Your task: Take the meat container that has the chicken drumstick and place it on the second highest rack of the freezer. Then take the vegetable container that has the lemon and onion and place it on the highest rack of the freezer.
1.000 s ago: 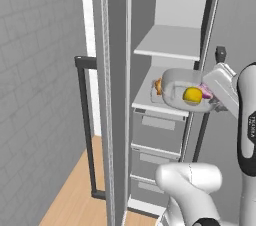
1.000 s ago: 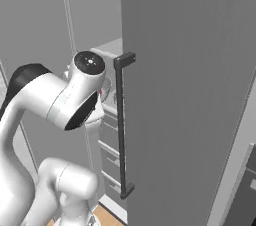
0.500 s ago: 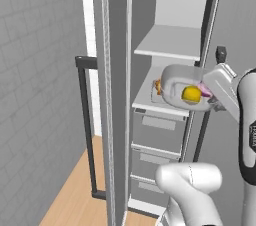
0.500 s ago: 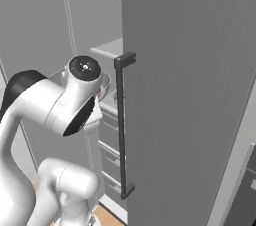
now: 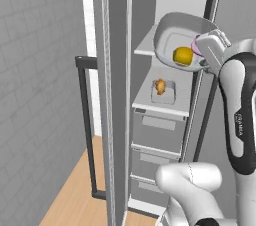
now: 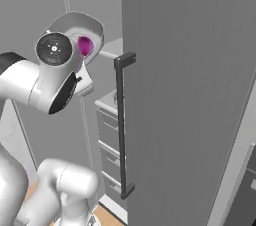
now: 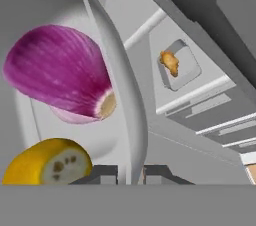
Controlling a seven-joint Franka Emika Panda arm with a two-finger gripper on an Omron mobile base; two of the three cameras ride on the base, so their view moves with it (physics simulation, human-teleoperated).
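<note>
A simulated kitchen: open freezer (image 5: 165, 120) with racks, tiled wall (image 5: 35, 95).

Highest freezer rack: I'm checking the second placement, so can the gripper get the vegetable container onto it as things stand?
Probably yes. The gripper holds the vegetable container by its rim, raised to the level of the highest rack, above the meat container. The freezer door stands open, and nothing visibly blocks the rack.

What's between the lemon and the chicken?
The bowl's grey wall, in the hand view: lemon inside it, chicken beyond on its shelf.
</note>
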